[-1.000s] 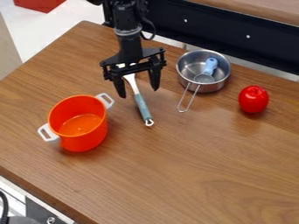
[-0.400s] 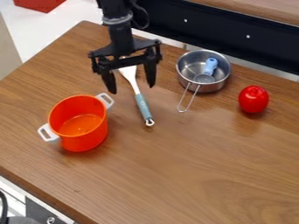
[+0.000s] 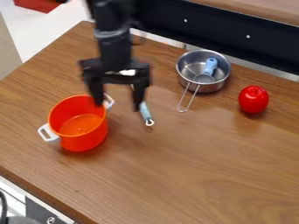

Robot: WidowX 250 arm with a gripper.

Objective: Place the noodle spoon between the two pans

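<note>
My gripper (image 3: 118,106) hangs open at the upper left, its fingers spread wide, one beside the orange pot's rear handle and the other over the spoon. The noodle spoon (image 3: 145,112) lies on the table between the two pans, its blue-grey handle end showing; its upper part is largely hidden behind the gripper. The orange pot (image 3: 85,142) with white handles stands at the left. A steel pan (image 3: 210,87) stands at the upper right of the spoon, holding a small strainer with a blue piece (image 3: 210,65).
A red tomato-like object (image 3: 253,99) stands on the wooden table (image 3: 192,175) at the right. Behind the table's back edge runs a dark panel (image 3: 222,35). A red box (image 3: 39,4) sits at the far upper left.
My gripper has moved left and toward the camera, staying open, and now covers more of the spoon. The spoon, pot and pan have kept their places.
</note>
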